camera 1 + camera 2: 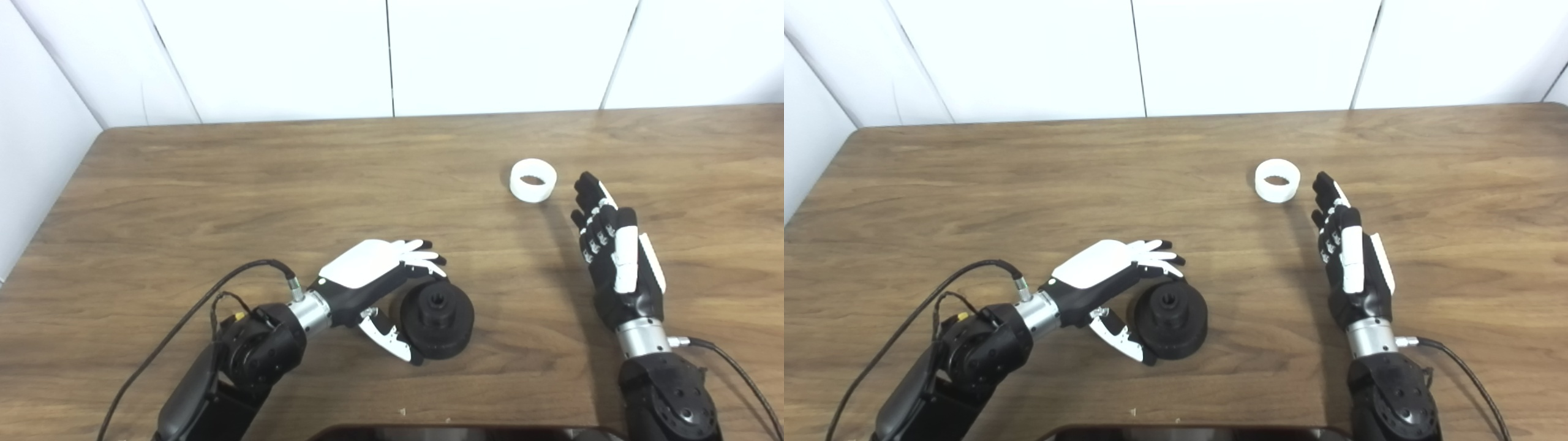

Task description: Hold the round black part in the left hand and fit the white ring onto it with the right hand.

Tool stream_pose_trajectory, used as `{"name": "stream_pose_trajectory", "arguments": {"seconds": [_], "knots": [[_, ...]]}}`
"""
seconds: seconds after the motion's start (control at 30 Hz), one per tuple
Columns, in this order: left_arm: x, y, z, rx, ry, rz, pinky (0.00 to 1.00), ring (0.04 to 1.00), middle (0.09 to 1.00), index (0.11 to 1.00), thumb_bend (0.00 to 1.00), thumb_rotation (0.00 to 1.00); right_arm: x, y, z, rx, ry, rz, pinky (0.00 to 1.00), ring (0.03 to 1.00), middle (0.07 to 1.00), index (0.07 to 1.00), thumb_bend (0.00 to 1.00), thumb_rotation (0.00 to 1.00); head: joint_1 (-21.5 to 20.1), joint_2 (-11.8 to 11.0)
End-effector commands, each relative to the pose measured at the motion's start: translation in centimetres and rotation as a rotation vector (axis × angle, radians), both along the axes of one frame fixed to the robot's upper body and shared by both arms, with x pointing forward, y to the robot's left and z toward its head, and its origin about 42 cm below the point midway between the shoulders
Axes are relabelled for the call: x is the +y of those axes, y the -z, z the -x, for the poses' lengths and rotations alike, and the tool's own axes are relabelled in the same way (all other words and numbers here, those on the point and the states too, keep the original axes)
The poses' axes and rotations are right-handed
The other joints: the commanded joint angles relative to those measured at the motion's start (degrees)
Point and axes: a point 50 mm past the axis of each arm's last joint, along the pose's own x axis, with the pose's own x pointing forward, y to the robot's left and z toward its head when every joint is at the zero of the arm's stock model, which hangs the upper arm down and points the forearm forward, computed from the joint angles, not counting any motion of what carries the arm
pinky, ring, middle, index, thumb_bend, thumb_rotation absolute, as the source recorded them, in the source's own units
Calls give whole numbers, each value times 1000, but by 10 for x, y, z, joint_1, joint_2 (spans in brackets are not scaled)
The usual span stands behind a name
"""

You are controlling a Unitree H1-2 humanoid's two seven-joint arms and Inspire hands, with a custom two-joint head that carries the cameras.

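White wall panels stand behind a brown wooden table (257, 184) that fills most of what we see from both head cameras. Near the front of the table, a little left of centre, we see the round black part (438, 318), a squat disc with a raised hub and a small hole in its top, sitting flat on the wood. Our left hand (373, 275) comes in from the lower left on a black arm with a cable looping off its wrist. Its white back faces up and away, its fingers (422, 252) reach out over the far rim of the black part, and its thumb (392, 340) lies along the part's near left edge. The fingers are spread only a little and cup the part loosely; we cannot tell whether they actually press on it, and the part rests on the table, not lifted. Further back and to the right lies the white ring (533, 180), a short wide band lying flat with its opening upward. Our right hand (612, 251) rises from the lower right, held edge-on with its fingers straight and close together, pointing toward the back wall. Its fingertips (587, 182) stop just beside the ring, to its right, without touching it, and it holds nothing.
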Motion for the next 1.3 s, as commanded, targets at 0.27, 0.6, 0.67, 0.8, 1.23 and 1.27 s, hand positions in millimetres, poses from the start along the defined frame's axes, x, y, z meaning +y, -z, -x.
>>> {"name": "stream_pose_trajectory", "arguments": {"seconds": [0.27, 0.6, 0.67, 0.8, 1.23, 1.27], "knots": [[0, -13, -11, -60, -3, 14, 963, 985, 912, 671, 909, 257, -7, 29, 16, 93, 17, -8, 1000, 1000, 956, 931, 665, 1000, 2, -1], [-1, -14, -13, -63, -8, 7, 971, 988, 912, 668, 904, 248, -11, 26, 14, 88, 19, -14, 1000, 999, 946, 915, 680, 1000, 2, -1], [0, -13, -13, -62, -8, 6, 958, 987, 911, 668, 903, 248, -16, 18, 9, 59, 38, 24, 1000, 987, 934, 898, 675, 1000, 0, 0], [0, -12, -14, -57, -10, 5, 937, 985, 911, 669, 903, 250, -34, -10, -10, -38, 115, 327, 898, 914, 883, 814, 594, 702, -3, -2], [-5, -7, -17, -57, -8, 18, 954, 986, 911, 661, 909, 249, -56, -66, -99, -81, 128, 824, 874, 917, 892, 748, 802, 352, -5, -7], [-5, -7, -17, -56, -9, 18, 949, 986, 911, 660, 912, 249, -56, -65, -103, -72, 123, 830, 890, 931, 897, 746, 810, 357, -5, -7]]}}
